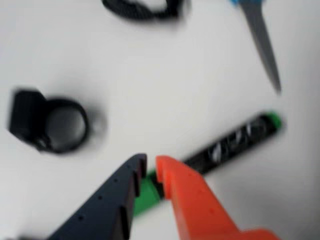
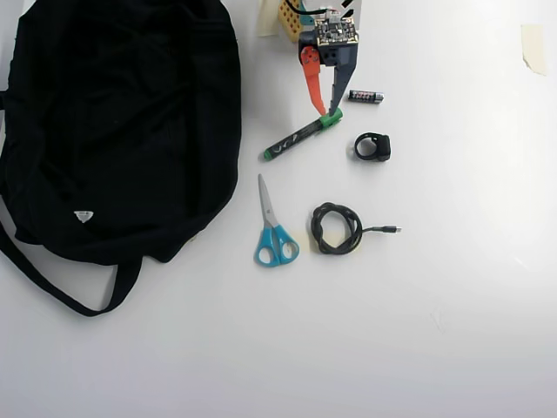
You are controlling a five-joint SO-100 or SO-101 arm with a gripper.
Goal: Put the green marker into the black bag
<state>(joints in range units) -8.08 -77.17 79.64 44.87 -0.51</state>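
Wrist view: gripper (image 1: 151,167) is straddling the marker (image 1: 227,142) at its green cap, fingers parted, not yet clamping.
Risk: closing so near the end is likely tipping or spinning the marker out.
Marker: lying on the table (image 2: 452,287), right of the bag (image 2: 113,122), cap under the fingertips.

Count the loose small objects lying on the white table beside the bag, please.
5: green-capped black marker at the gripper, black battery, black ring-shaped clip, coiled black cable, blue-handled scissors. The black fabric bag may hide more.
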